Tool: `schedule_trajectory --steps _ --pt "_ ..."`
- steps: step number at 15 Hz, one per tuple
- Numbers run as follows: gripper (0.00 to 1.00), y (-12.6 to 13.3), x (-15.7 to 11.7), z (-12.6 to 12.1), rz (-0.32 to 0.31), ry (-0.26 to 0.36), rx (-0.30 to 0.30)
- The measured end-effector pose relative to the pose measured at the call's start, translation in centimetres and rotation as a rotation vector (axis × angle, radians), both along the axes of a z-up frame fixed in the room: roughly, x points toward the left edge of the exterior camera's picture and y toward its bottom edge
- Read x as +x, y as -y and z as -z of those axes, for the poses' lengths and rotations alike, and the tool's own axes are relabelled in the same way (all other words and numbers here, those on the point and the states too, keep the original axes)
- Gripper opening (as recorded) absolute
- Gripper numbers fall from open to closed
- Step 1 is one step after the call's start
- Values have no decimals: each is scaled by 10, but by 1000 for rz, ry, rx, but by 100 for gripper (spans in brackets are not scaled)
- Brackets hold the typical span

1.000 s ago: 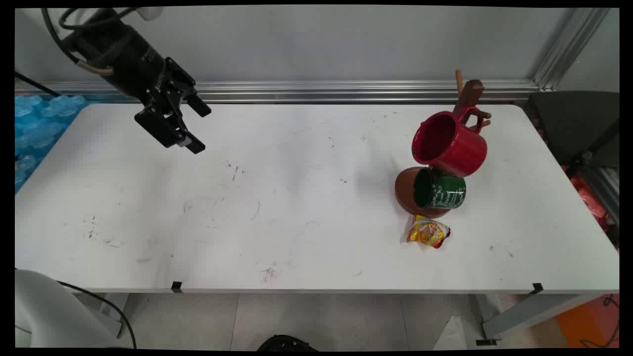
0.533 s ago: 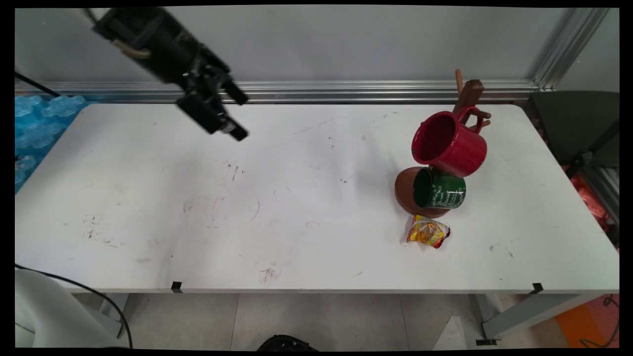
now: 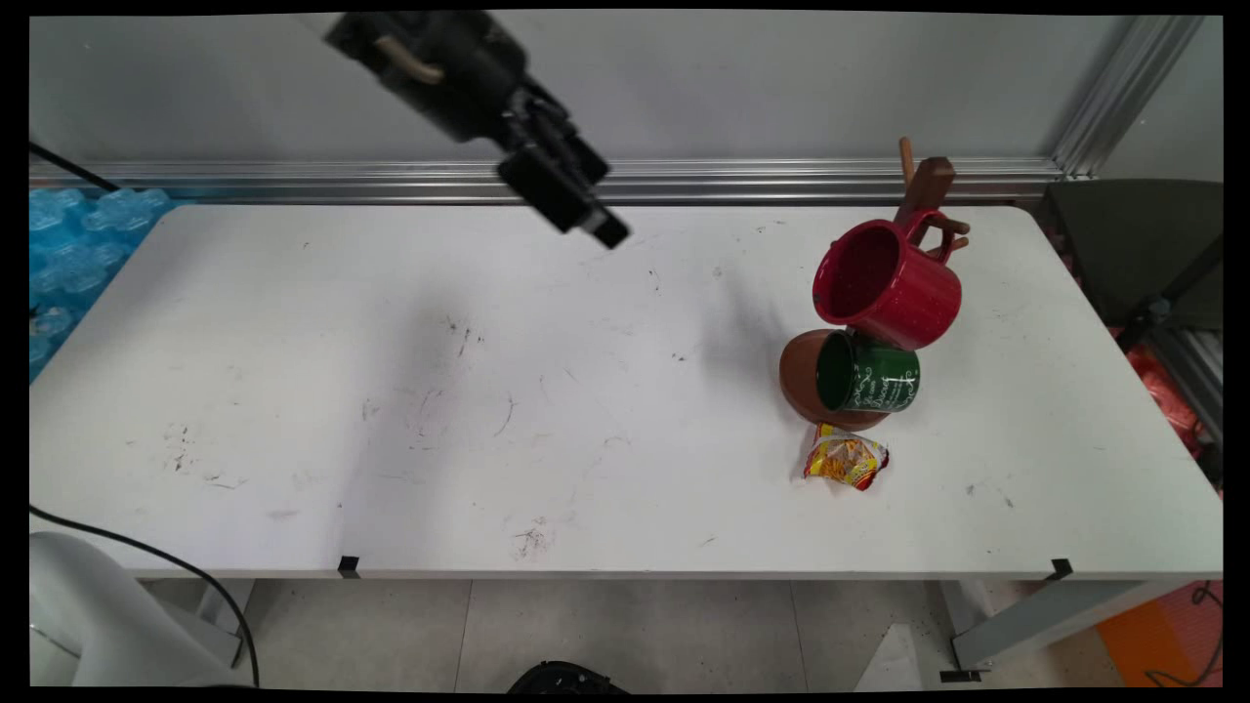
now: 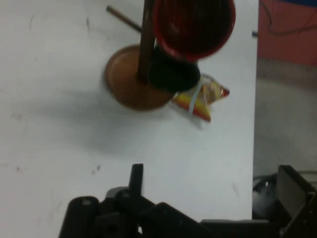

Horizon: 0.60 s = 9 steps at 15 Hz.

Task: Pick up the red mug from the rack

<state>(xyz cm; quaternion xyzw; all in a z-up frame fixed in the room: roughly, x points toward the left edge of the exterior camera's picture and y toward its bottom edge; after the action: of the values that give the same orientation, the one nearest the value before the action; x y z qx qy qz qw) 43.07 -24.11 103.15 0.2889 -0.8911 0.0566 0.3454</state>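
Gripper [image 3: 586,210] raised above the table's [image 3: 391,391] far edge, angled down and toward the picture's right, away from the arm's side. Fingers spread apart with nothing between them, as seen in the hand view [image 4: 208,198], where one finger [image 4: 136,179] rises near the middle and the other sits at the right edge.

Well apart from the gripper, ahead of its pointing direction and toward the table's right part: a wooden mug stand [image 3: 928,190] with a round brown base [image 3: 796,376] and an upright post, long axis vertical, pegs sticking out near the top. Hung on it, a red mug [image 3: 894,283], tilted, mouth facing the gripper's side and showing nothing inside. Just below, touching the red one, a green mug [image 3: 869,373] with white lettering, lying sideways over the base, mouth also turned toward the gripper's side, inside dark.

Just beyond the base on the near side, a small yellow-and-red snack packet [image 3: 846,459] flat on the table, beside the stand's base.

Same group in the hand view: stand [image 4: 136,82], red mug [image 4: 193,25], green mug [image 4: 173,74], packet [image 4: 205,96].
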Motion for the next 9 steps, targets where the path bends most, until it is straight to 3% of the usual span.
schedule_trajectory --steps 9 --pt "100 34 -72 19 -12 -82 10"
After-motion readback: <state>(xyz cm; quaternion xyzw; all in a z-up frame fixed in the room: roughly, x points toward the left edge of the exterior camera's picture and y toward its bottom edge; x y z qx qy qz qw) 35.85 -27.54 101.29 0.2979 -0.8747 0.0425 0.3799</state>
